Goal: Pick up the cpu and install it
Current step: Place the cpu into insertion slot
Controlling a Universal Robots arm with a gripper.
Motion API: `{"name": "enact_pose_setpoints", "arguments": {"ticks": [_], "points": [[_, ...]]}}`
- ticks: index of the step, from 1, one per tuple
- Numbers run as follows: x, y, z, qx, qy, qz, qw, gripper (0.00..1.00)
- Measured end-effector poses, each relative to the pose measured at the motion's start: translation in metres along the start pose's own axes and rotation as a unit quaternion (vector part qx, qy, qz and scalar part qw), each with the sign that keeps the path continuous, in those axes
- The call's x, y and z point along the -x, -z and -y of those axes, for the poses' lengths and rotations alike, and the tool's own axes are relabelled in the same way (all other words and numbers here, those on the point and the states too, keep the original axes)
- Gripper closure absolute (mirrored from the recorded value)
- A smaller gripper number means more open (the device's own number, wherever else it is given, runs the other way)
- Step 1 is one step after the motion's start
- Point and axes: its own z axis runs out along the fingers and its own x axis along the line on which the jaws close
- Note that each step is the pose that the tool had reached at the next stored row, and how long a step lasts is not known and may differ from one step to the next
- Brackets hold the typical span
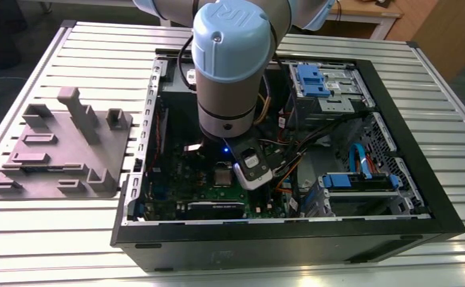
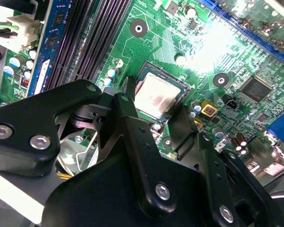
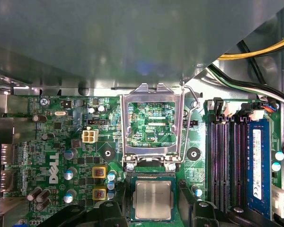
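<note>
Green motherboard (image 1: 216, 194) lies beneath the arm (image 1: 228, 66) in the exterior view. In the second wrist view the cpu (image 2: 156, 97) sits in its socket (image 2: 168, 75), between the gripper (image 2: 154, 106)'s spread fingers (image 2: 132, 127), which hold nothing. In the first wrist view the hinged frame (image 3: 125, 123) lies open just beside the cpu.

A large white word is printed on the green circuit board (image 3: 52, 142), and small white codes stand next to many of its parts, too fine to make out. The long blue memory module (image 3: 257, 156) carries a narrow white label with tiny print. On the grey robot arm (image 1: 228, 101), the light blue round cap (image 1: 234, 30) bears a raised pale emblem. The silver-grey square cpu (image 2: 157, 96) shows only faint, illegible marks
</note>
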Motion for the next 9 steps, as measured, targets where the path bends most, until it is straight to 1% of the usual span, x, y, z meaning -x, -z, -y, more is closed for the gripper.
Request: {"name": "enact_pose_setpoints", "arguments": {"ticks": [3,4,9], "points": [[0.0,0.0001,0.0,-0.0001,0.0,0.0,1.0,0.47],[0.0,0.0001,0.0,-0.0001,0.0,0.0,1.0,0.54],[0.0,0.0001,0.0,-0.0001,0.0,0.0,1.0,0.54]]}}
